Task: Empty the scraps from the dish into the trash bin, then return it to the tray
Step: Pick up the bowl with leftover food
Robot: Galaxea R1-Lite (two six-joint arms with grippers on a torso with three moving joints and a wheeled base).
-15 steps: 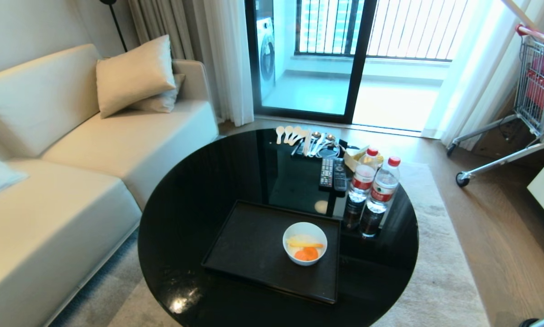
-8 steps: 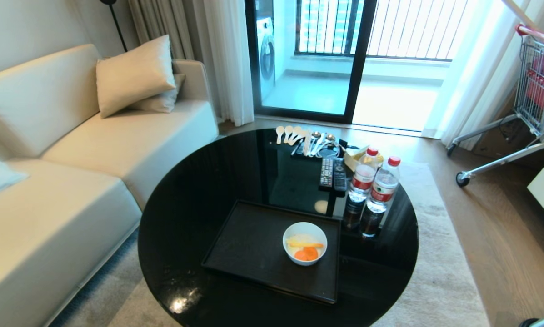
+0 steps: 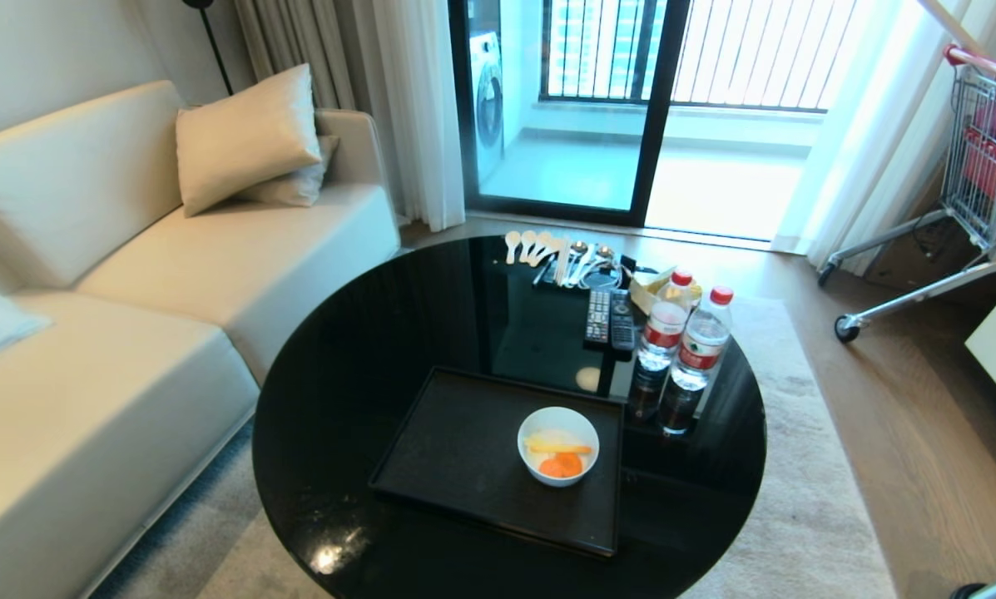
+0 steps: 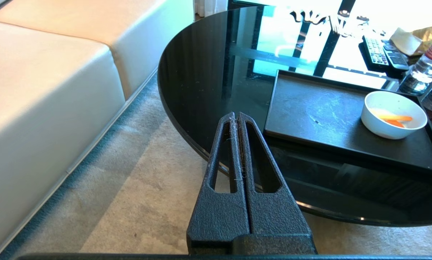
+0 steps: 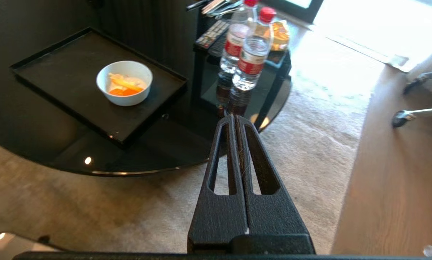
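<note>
The dish, a small white bowl, sits in the right half of the black tray on a round black glass table. Inside it lie the scraps: orange slices and pale yellow strips. The trash bin is out of view. Neither arm shows in the head view. My left gripper is shut and empty, hanging off the table's near-left edge, with the dish and tray beyond it. My right gripper is shut and empty by the table's near-right edge, the dish and tray off to its side.
Two water bottles stand just right of the tray, with remote controls, spoons and a snack bag behind them. A cream sofa lines the left. A shopping cart stands at the far right on the wooden floor.
Nothing has visibly changed in the head view: the dish, tray and table stay put and no arm has entered it.
</note>
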